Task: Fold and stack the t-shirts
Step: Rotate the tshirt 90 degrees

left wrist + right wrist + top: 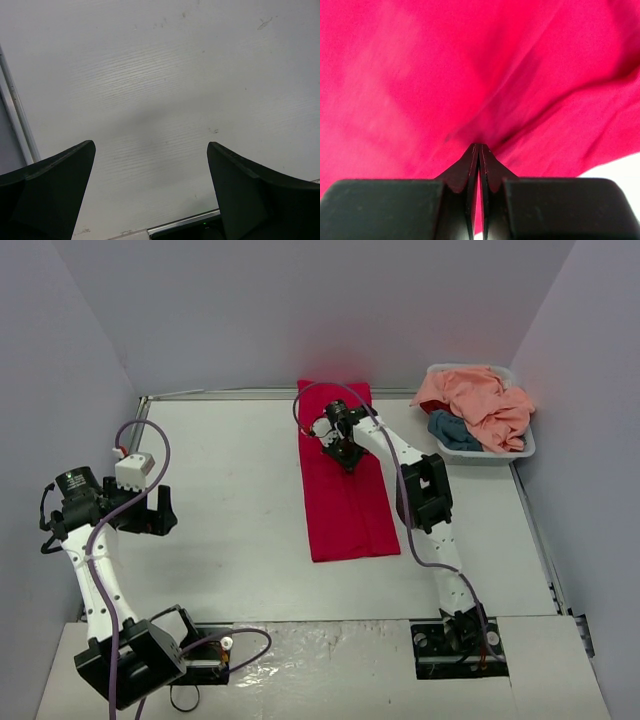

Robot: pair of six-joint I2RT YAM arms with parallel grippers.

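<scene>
White links and black joint housings on the left arm (97,578) and right arm (426,495); purple cables looped along both; matte black wedge fingers on the left gripper (151,146); black, thin-tipped fingers on the right gripper (479,148).

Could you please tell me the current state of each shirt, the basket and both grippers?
Crimson-red cloth t-shirt: folded into a long strip, flat on the table.
White plastic basket: upright, holding three crumpled shirts.
Peach-pink cloth t-shirt: crumpled in the basket.
Teal-blue cloth t-shirt: crumpled, partly under the peach one.
Left gripper: jaws open, empty.
Right gripper: jaws shut, empty, over the crimson-red t-shirt.
</scene>
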